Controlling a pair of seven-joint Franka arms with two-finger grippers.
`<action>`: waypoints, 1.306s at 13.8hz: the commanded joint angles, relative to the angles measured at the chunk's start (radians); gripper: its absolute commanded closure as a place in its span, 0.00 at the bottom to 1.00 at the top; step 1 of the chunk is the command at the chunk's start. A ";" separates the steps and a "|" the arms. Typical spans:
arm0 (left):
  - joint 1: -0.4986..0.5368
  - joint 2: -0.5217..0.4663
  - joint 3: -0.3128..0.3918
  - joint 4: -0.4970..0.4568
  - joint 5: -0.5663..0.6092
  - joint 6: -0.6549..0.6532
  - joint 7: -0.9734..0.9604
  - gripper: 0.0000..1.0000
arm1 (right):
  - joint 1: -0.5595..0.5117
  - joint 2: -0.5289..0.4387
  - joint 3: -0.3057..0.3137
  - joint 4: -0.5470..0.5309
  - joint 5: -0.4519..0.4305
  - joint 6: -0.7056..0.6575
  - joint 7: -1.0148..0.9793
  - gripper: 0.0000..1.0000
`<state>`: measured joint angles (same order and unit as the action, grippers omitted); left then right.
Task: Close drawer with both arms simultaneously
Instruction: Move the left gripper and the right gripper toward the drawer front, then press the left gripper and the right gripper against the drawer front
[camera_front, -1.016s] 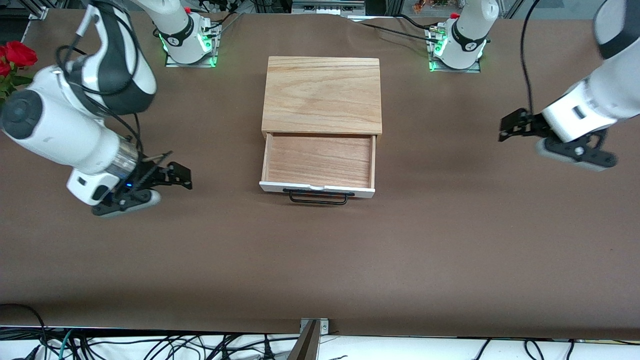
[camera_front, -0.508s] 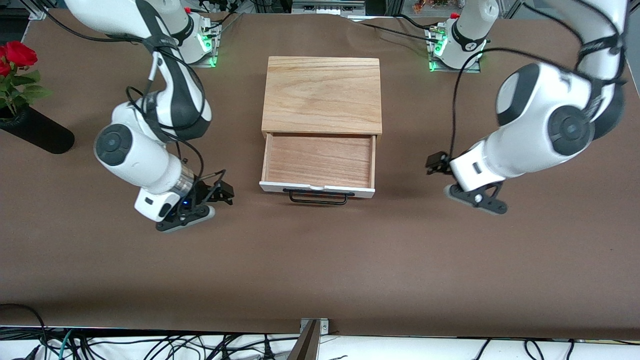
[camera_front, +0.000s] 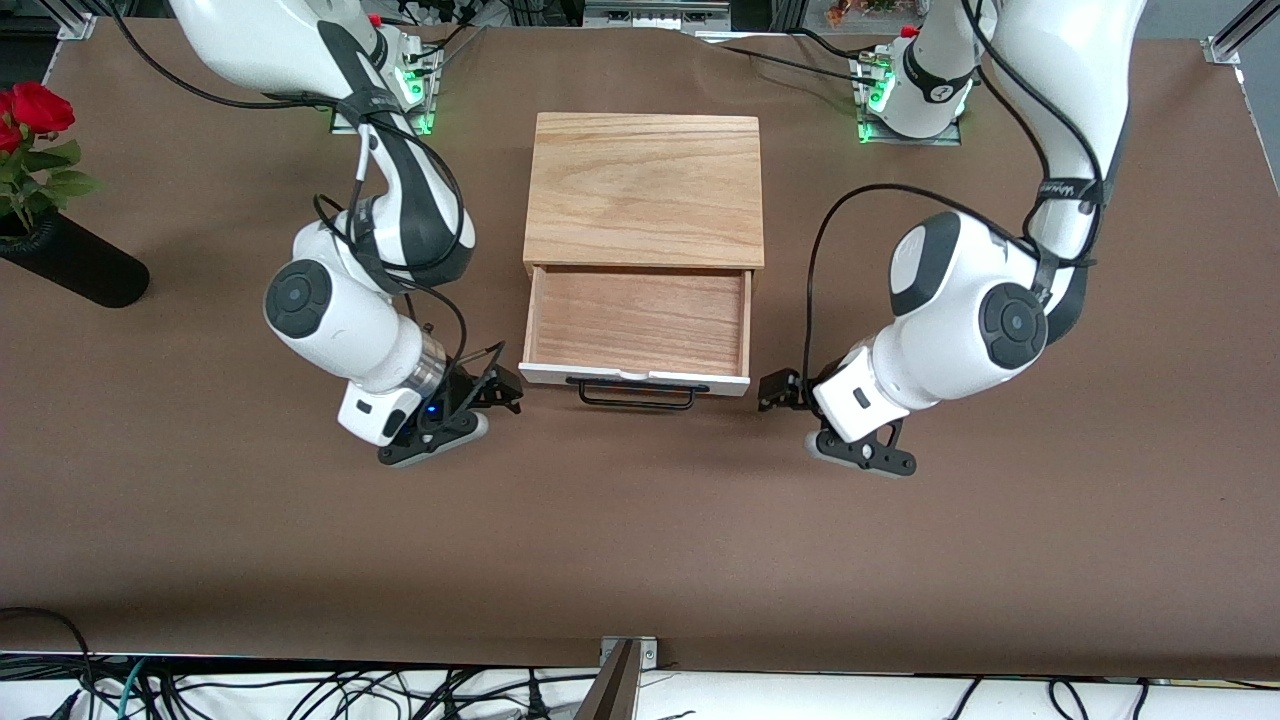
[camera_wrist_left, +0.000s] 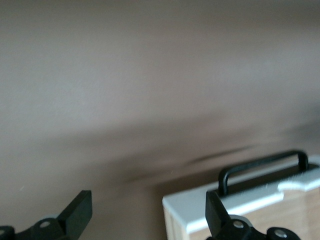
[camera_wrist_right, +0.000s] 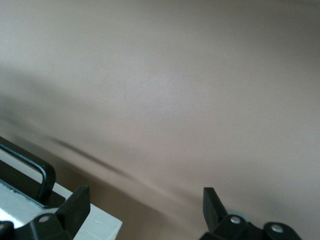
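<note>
The drawer (camera_front: 636, 320) stands pulled out of its wooden box (camera_front: 645, 190), its white front panel (camera_front: 633, 377) and black wire handle (camera_front: 636, 396) facing the front camera. My right gripper (camera_front: 497, 388) hovers open just beside the panel's corner at the right arm's end. My left gripper (camera_front: 778, 391) is open and well above the table beside the panel's corner at the left arm's end. In the left wrist view the panel's corner (camera_wrist_left: 235, 205) and the handle (camera_wrist_left: 265, 167) show past the left gripper (camera_wrist_left: 148, 215). In the right wrist view the panel (camera_wrist_right: 100, 227) and handle (camera_wrist_right: 35, 167) lie by the right gripper (camera_wrist_right: 144, 207). Neither gripper holds anything.
A black vase (camera_front: 72, 266) with red roses (camera_front: 38, 108) lies at the right arm's end of the table. Brown table surface (camera_front: 640, 540) stretches from the drawer to the table edge nearest the front camera. Cables hang below that edge.
Both arms have swung in from the table's ends and lowered, bringing each gripper close to a corner of the drawer's front panel. The drawer has not moved.
</note>
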<state>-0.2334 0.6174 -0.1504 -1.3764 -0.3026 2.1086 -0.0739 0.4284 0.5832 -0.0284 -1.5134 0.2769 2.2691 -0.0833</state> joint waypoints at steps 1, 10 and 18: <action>-0.030 0.065 0.006 0.062 -0.055 0.031 -0.018 0.00 | 0.015 0.027 0.001 0.032 0.024 0.001 0.004 0.00; -0.084 0.133 0.005 0.045 -0.136 0.031 -0.017 0.00 | 0.052 0.064 0.002 0.032 0.044 0.023 0.004 0.00; -0.092 0.128 0.003 0.030 -0.139 0.019 -0.018 0.00 | 0.076 0.072 0.002 0.027 0.056 0.009 -0.007 0.00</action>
<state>-0.3162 0.7406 -0.1529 -1.3576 -0.4145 2.1398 -0.0894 0.4944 0.6431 -0.0255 -1.5057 0.3097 2.2878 -0.0835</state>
